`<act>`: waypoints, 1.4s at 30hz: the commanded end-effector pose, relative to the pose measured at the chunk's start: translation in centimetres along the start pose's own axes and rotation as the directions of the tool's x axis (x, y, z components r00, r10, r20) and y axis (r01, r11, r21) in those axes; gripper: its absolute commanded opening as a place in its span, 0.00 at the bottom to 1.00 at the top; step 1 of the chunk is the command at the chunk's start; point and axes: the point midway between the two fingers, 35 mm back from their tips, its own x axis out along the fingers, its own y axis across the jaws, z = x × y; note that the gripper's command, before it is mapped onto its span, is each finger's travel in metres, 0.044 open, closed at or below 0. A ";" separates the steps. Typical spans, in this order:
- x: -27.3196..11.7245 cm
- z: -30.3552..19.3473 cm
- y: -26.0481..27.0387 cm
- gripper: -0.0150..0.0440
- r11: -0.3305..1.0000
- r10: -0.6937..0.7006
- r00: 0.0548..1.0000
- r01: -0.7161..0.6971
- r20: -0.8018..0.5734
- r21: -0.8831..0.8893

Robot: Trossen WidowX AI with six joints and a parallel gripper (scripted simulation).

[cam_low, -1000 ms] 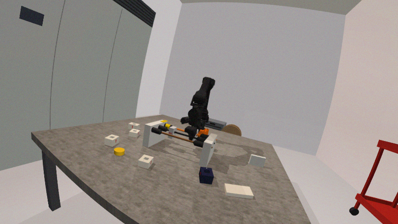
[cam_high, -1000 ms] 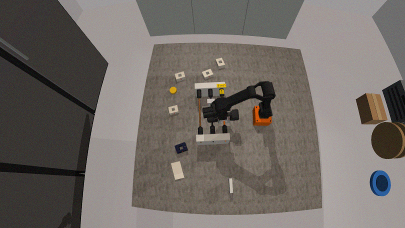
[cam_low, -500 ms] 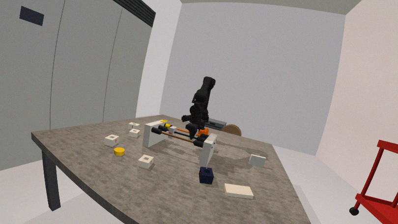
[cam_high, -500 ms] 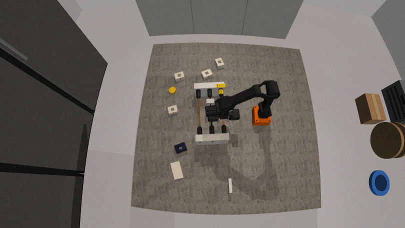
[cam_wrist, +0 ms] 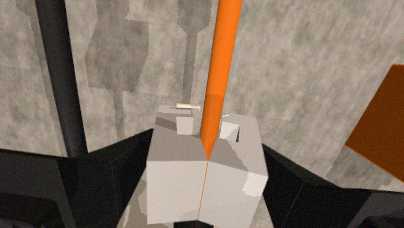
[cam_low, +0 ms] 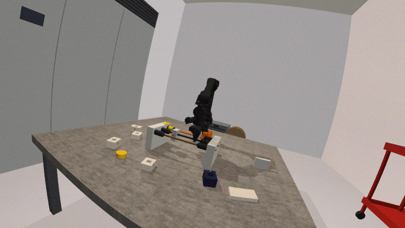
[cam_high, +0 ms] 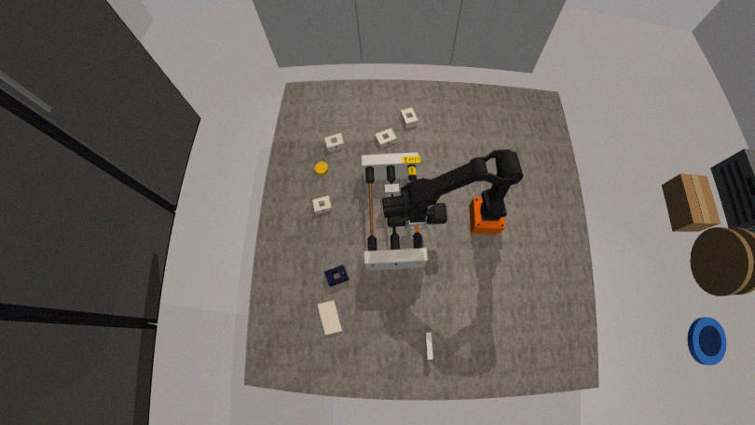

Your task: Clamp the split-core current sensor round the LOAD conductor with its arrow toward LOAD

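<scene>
Split-core current sensor (cam_high: 411, 226) (cam_low: 197, 141) (cam_wrist: 175, 192): sat around the orange conductor (cam_high: 417, 228) (cam_low: 185, 132) (cam_wrist: 227, 50), between your gripper's fingers; you could not tell whether it had latched or where its arrow pointed.
Table: your work surface (cam_high: 528, 316) (cam_low: 99, 172) was mottled grey-brown, with a thick edge and a dark leg in the exterior view.
Room: you had pale walls and floor, grey panels (cam_high: 406, 31) (cam_low: 85, 62), and a red cart (cam_low: 378, 175) off to one side.
Sensor's look: you saw a blocky, light-grey body in two halves, a narrow seam between them on the near face.
Gripper: your black fingers were clamped on the sensor (cam_high: 416, 219) (cam_low: 196, 135) (cam_wrist: 207, 185), one on either side.
Conductors: you had three slim, round rods, orange, black (cam_wrist: 62, 75) and copper-brown (cam_high: 370, 211) (cam_low: 181, 138), with black sleeves at their ends.
End blocks: two upright pale slabs (cam_high: 396, 257) (cam_low: 212, 152) bore your rods; a yellow label (cam_high: 411, 159) (cam_low: 166, 123) topped the far one.
Loose shapes: you had squarish white blocks with square holes, a dark-blue holed block (cam_high: 330, 276) (cam_low: 210, 181) and a yellow disc (cam_high: 321, 168) (cam_low: 121, 154).
</scene>
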 end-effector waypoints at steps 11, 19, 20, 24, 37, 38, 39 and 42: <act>-0.4 0.0 0.2 0.25 1.000 0.017 1.000 -0.017 0.001 0.002; -0.4 0.0 0.2 0.25 1.000 0.017 1.000 -0.017 0.001 0.002; -0.4 0.0 0.2 0.25 1.000 0.017 1.000 -0.017 0.001 0.002; 0.0 0.0 0.0 0.25 1.000 0.002 1.000 -0.002 0.000 0.000; 0.0 0.0 0.0 0.25 1.000 0.002 1.000 -0.002 0.000 0.000; 0.0 0.0 0.0 0.25 1.000 0.002 1.000 -0.002 0.000 0.000; 0.0 0.0 0.0 0.25 1.000 0.002 1.000 -0.002 0.000 0.000; 0.0 0.0 0.0 0.25 1.000 0.002 1.000 -0.002 0.000 0.000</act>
